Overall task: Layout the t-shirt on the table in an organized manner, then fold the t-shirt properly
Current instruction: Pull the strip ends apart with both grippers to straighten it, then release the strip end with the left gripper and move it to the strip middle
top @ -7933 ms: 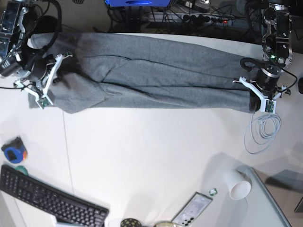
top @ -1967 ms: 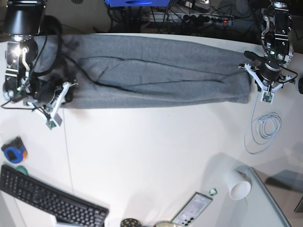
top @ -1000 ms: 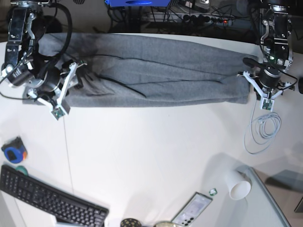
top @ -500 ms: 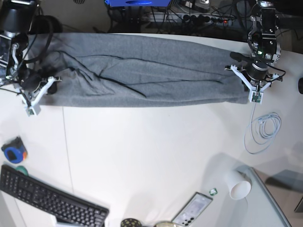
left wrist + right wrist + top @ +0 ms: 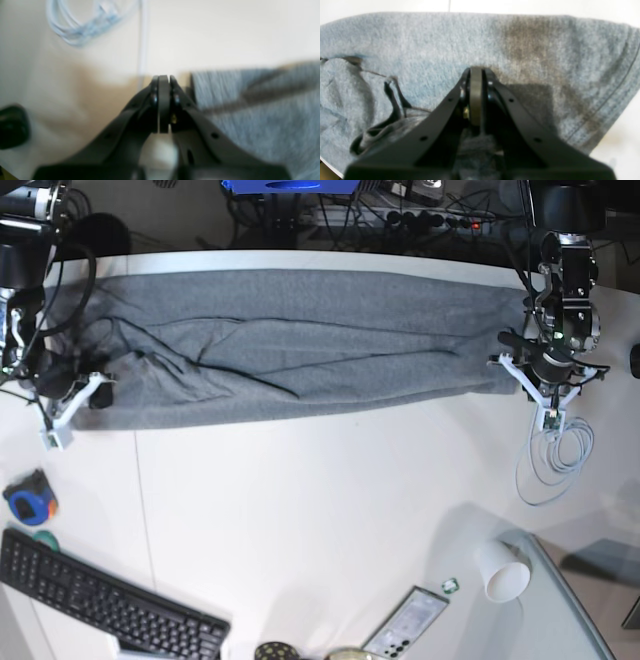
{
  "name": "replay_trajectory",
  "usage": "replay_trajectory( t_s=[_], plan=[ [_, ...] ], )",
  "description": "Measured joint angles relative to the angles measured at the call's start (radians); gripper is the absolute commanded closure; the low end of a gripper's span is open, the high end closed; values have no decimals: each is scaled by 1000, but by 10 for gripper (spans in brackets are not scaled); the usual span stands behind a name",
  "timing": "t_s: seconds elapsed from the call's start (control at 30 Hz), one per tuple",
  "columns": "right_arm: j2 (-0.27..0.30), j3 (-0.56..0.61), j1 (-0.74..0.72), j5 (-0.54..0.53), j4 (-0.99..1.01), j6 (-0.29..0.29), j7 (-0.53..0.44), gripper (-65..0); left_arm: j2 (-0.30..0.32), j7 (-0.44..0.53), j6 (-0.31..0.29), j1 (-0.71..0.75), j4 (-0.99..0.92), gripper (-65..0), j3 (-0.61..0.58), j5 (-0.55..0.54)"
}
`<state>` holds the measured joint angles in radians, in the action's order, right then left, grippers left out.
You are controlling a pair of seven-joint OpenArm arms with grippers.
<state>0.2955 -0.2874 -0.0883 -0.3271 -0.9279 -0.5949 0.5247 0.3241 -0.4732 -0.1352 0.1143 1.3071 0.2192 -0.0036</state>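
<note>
Grey t-shirt lying as a long band across the far side of the white table, folded lengthwise, still wrinkled with diagonal creases toward the right-hand end. Likely step: grabbing both short ends to tension and flatten before the next fold. Right hand over the cloth near its end, jaws pressed together; some fabric bunched under the fingers in the wrist view, but cannot tell whether actually pinched. Left hand also pressed together, holding nothing visible, sitting on bare table just beside the shirt's edge, cloth off to one side of the tips. To do it well: open both before descending, land on the doubled edge rather than beside it, catch all layers, pull outward evenly along the band's length, keep it low to the table. Risk: single-layer pinch undoing the lengthwise fold. Coiled white cable close to the left hand, worth avoiding.
</note>
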Motion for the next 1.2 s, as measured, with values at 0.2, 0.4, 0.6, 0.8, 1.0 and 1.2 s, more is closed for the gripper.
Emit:
replay_trajectory(
  t_s=[0.2, 0.4, 0.6, 0.8, 1.0, 1.2],
  plan=[
    [-17, 8, 124, 48, -254, 18, 59, -35, -9, -132, -33, 109, 278, 0, 110, -75],
    [-75, 8, 230, 36, -570, 14, 44, -38, -2, -235, -280, 225, 382, 0, 354, -378],
    [-92, 10, 267, 47, -628, 11, 55, -38, -7, -224, -427, 272, 267, -201, 399, -444],
    [-102, 13, 269, 46, -625, 11, 54, -38, -40, -88, -542, 262, 136, -650, 400, -450],
    [-100, 12, 278, 45, -625, 11, 54, -38, -80, -80, -558, 172, -18, -637, 401, -451],
    [-98, 13, 282, 46, -625, 11, 54, -38, -85, 31, -554, 142, -135, -617, 402, -443]
  ],
)
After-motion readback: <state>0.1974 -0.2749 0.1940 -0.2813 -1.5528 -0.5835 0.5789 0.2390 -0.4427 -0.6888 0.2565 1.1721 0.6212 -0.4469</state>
